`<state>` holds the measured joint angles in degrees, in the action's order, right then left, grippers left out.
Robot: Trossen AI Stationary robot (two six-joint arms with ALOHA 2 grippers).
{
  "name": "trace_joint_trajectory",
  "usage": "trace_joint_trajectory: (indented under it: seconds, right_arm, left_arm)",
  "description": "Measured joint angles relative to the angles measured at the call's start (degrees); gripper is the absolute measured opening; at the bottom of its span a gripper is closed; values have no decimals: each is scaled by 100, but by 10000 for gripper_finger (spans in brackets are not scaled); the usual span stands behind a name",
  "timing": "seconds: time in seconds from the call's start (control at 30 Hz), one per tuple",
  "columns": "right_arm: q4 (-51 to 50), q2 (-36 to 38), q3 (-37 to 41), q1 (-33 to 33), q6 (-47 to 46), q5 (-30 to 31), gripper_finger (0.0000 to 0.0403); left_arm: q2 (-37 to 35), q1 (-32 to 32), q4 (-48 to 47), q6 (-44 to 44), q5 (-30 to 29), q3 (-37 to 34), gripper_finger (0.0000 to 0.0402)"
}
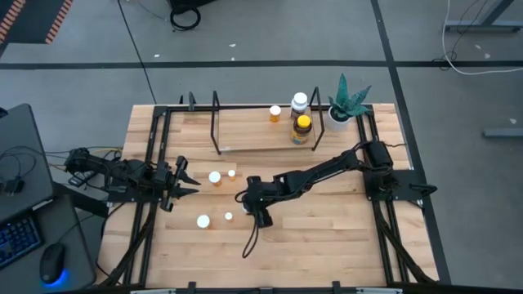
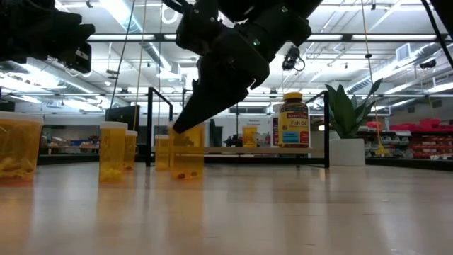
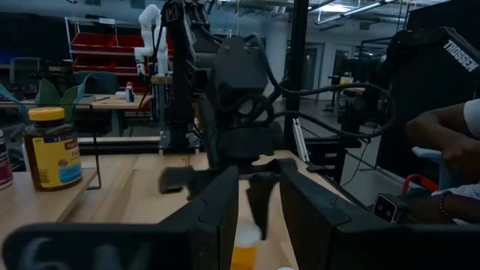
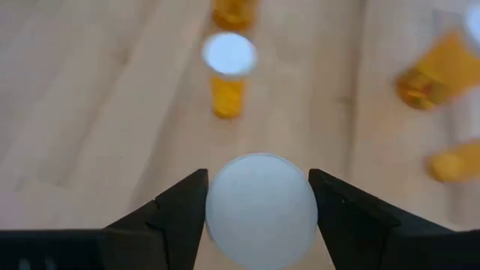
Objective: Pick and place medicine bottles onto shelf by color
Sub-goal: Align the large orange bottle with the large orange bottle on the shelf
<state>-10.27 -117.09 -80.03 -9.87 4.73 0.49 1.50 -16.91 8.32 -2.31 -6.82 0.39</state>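
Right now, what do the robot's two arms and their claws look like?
Both arms are dark, jointed and slim. The left claw ends in two pointed black fingers, and the right claw has flat, angular black fingers. A black cable loops off the right arm, and white lettering reading TROSSEN marks dark equipment.

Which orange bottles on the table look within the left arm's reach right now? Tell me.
Probably the two orange bottles beside the left claw; bare table lies between. The right claw already straddles another bottle.
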Motion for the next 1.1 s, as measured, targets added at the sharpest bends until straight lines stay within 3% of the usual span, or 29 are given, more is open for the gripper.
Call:
trace_joint_trajectory:
  seconds: [0.17,0.6,1.1]
  right_arm:
    - [-342,306,0,220,-24,128,237]
    - [-1355,1094,0,1179,-27,1344,235]
    - [-1477,1138,0,2302,-76,1499,236]
  left_arm:
    - [0,2,-2,0,1,1,107]
    - [0,0,0,0,-1,1,107]
    - [-2,2,-2,-2,1,-1,107]
